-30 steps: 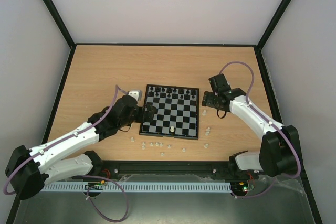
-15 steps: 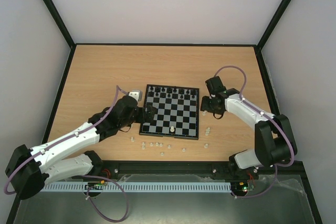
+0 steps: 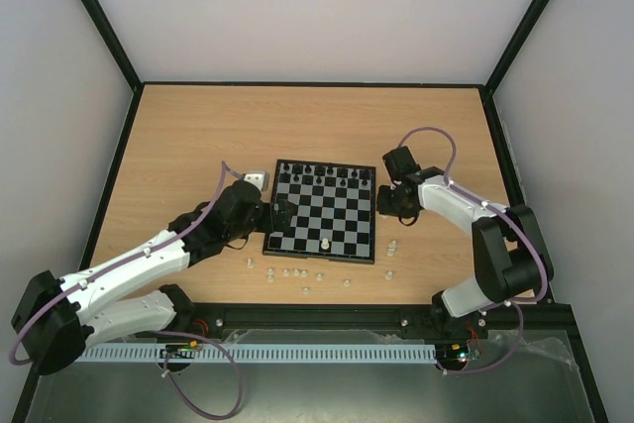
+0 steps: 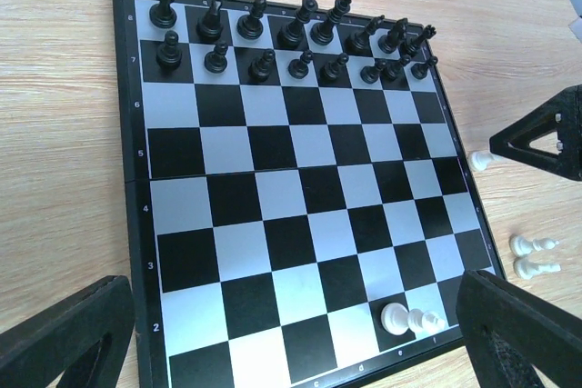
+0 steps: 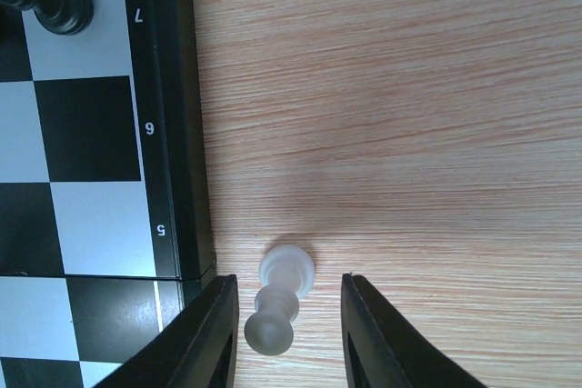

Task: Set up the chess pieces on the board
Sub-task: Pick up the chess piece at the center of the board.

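The board (image 3: 342, 222) lies mid-table, and black chess pieces (image 4: 300, 43) fill its two far rows. One white piece (image 4: 411, 320) stands on a near-row square. My left gripper (image 3: 284, 215) hovers wide open over the board's left edge, its fingers (image 4: 73, 338) holding nothing. My right gripper (image 5: 287, 311) is low on the table just off the board's right edge (image 5: 173, 134). Its jaws straddle a standing white pawn (image 5: 282, 293). The left finger (image 5: 214, 329) is close to the pawn, and a gap shows at the right finger (image 5: 373, 333).
Several loose white pieces (image 3: 294, 272) are scattered on the table in front of the board, and a few more (image 3: 392, 245) lie off its near right corner. A small white box (image 3: 257, 176) sits beside the left wrist. Black frame rails edge the table.
My right gripper has swung in toward the board's right edge, come down over the white pawn, and its jaws have narrowed around it. The left arm has stayed still.
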Available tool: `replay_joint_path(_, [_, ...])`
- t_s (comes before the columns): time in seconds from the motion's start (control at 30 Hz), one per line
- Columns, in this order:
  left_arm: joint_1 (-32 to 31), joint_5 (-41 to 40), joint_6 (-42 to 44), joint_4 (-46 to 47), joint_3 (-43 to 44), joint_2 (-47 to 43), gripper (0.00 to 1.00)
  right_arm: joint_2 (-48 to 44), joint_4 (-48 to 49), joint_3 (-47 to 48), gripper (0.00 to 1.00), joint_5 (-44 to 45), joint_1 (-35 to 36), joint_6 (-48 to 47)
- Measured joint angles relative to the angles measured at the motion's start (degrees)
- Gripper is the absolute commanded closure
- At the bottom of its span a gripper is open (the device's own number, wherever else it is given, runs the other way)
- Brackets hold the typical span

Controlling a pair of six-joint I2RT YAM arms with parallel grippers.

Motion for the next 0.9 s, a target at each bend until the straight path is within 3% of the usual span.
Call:
replay_joint_path(0.57, [0.0,0.0,0.0,0.1,-0.5,0.1,0.0,1.4,0.2,0.0,0.88,0.8,1.3,-0.2])
replay_joint_path(0.9, [0.0,0.0,0.0,0.6,-0.5,0.9,0.01,1.3,0.2,0.0,0.9,2.1,2.3,-0.2])
